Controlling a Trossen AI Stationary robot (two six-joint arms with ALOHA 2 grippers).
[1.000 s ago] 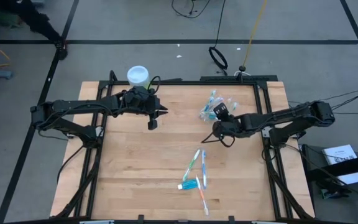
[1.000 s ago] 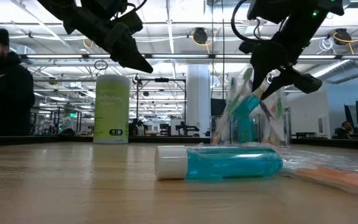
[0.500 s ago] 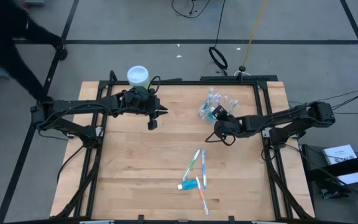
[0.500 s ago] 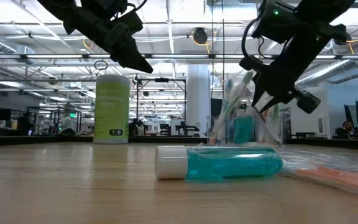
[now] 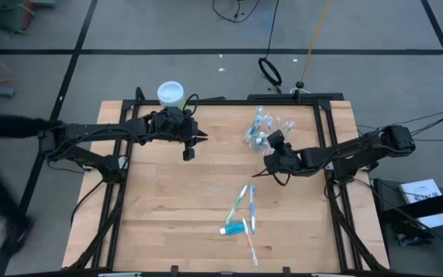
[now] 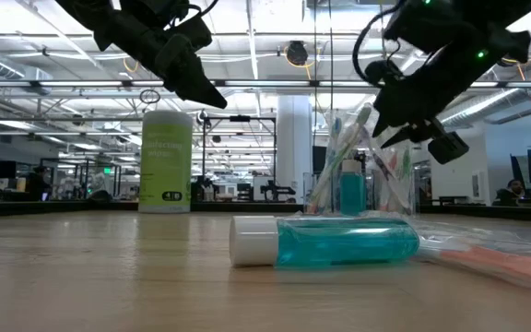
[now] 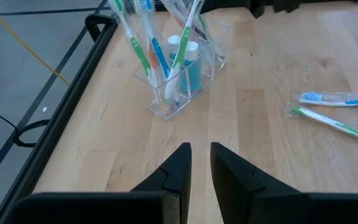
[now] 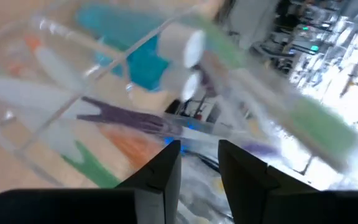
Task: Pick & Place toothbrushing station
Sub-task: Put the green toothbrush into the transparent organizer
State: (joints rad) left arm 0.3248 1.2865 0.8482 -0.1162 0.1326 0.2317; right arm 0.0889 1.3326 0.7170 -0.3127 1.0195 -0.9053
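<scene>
The wooden table bears a clear cup at two o'clock, loose toothbrushes and a toothpaste tube at five, a canister at eleven.

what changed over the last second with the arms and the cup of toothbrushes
The right claw let go of the blue tube it had carried over the clear cup; the tube now stands inside among the toothbrushes, and the claw has drawn back slightly toward the table's near side. A person now shows at the table's left. The left claw and the loose toothbrushes stayed put.
</scene>
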